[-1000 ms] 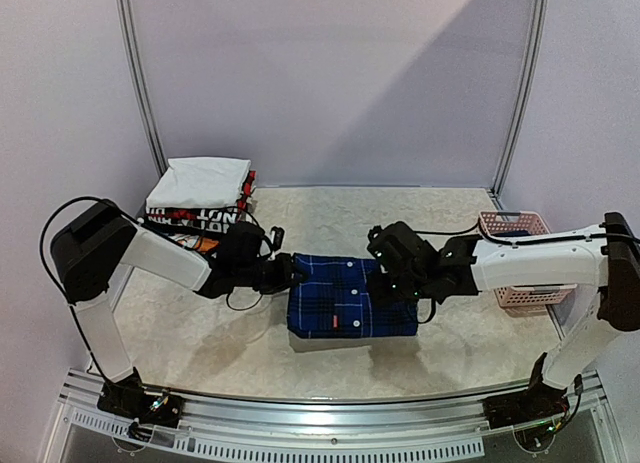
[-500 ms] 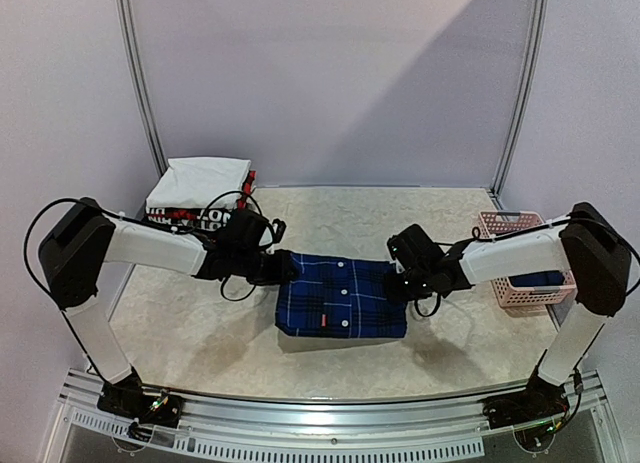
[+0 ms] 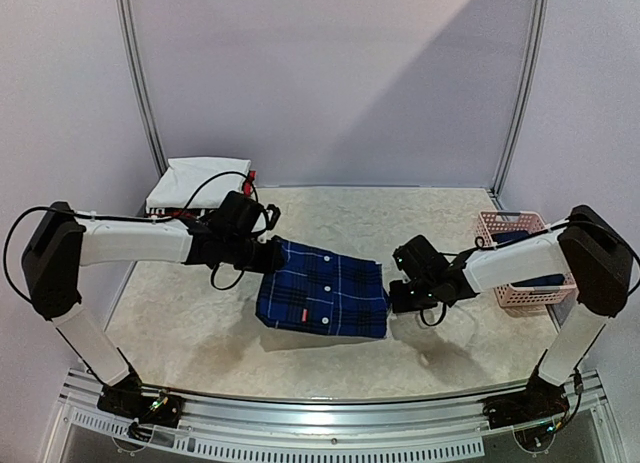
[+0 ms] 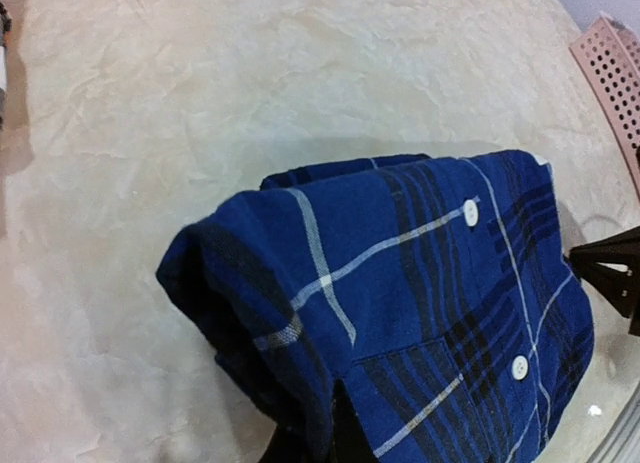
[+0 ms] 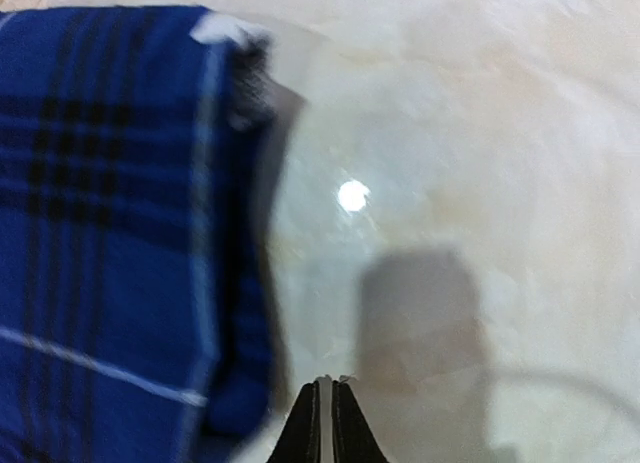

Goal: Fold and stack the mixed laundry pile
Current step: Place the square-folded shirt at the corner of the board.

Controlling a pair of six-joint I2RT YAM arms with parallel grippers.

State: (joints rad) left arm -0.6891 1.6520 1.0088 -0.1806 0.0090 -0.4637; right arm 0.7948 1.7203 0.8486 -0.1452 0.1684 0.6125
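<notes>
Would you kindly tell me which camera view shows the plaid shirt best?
The top external view: nearly the whole folded plaid shirt is visible from above. The left wrist view shows its buttons close up but crops the lower part; the right wrist view catches only one blurred edge.

We see the top view bright and even, with a diagonal edge of paler light crossing the back wall (image 3: 330, 83). The plaid shirt (image 3: 322, 291) throws a soft shadow on the table (image 3: 470, 343). Our right wrist view is blurred, with a small glare spot (image 5: 352, 195) on the table; the left wrist view is sharper, bending at its edges.
</notes>
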